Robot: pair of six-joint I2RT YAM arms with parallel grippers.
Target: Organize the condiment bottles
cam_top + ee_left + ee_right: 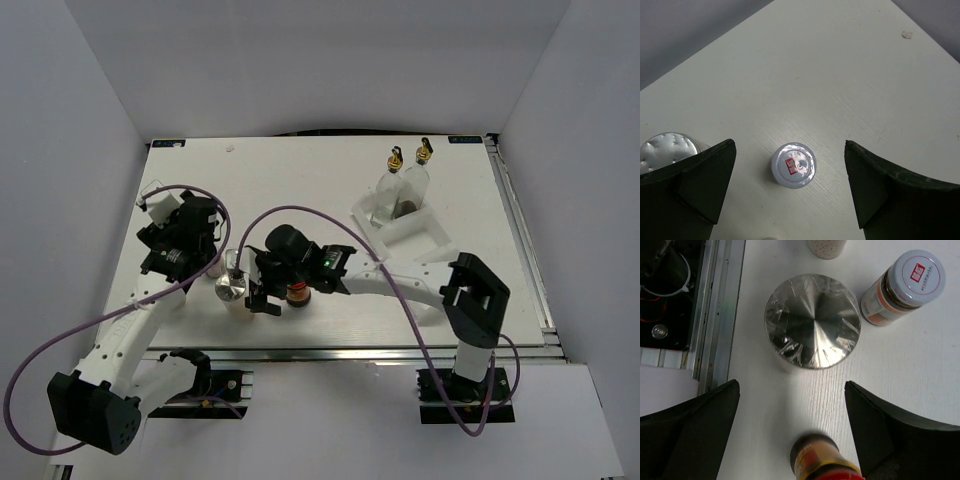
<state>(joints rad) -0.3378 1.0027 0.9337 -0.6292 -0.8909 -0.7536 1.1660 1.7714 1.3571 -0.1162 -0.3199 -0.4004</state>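
Left tool (790, 150) gapes above the white-lidded jar (793, 165); right tool (792, 390) gapes before the silver-lidded shaker.

Left pincer (789, 146) and right pincer (791, 386) gape wide.

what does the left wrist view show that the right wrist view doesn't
Only the left wrist: a small scrap lying far off on the table, and the open left claw. Only the right wrist: the red-lidded brown jar at the bottom edge, the metal edge rail of the table, and the open right claw. Both: the white-lidded jar and the silver-lidded shaker, each standing upright and untouched.
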